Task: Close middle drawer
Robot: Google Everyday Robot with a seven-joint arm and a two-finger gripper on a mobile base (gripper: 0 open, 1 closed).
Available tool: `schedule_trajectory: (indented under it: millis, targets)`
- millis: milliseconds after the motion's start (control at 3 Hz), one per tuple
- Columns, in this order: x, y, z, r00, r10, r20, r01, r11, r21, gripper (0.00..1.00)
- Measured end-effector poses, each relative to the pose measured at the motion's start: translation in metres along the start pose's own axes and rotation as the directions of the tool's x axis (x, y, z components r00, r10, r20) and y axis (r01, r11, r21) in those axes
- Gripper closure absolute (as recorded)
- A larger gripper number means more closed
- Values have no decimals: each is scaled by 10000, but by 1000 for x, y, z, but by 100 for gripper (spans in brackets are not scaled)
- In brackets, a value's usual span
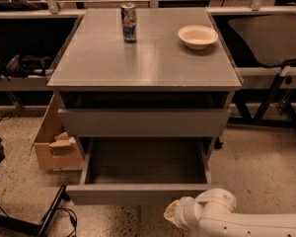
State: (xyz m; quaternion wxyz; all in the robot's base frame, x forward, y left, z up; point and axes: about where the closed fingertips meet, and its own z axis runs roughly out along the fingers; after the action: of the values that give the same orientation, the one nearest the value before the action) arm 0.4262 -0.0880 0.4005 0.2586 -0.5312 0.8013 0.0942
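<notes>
The middle drawer (138, 194) of the grey cabinet (143, 63) stands pulled out toward me, its wide grey tray (145, 162) empty. Above it is a taller grey drawer front (143, 122), nearly flush with the cabinet. My gripper (171, 214) is at the end of the white arm (222, 218), low in the view. It sits just in front of the open drawer's front panel, right of its middle, at or very near the panel.
A drink can (129, 22) and a white bowl (198, 36) stand on the cabinet top. A cardboard box (52, 142) sits on the floor left of the cabinet. Cables and a black bar (52, 211) lie at lower left. Black table frames (271, 98) stand to the right.
</notes>
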Motion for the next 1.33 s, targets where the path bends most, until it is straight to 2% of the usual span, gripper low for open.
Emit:
schedule_trajectory:
  millis: [333,667,1000,1333]
  targets:
    - [-14,-34,18,9990,12,452,-26,9995,301,100]
    - [-43,-104,63,9886,327,1473,-458,9952,865,100]
    - [-43,-104,63,9886,327,1473,-458,9952,864,100]
    - [-45,-124,71,9872,264,1574,-443,9928,1113,100]
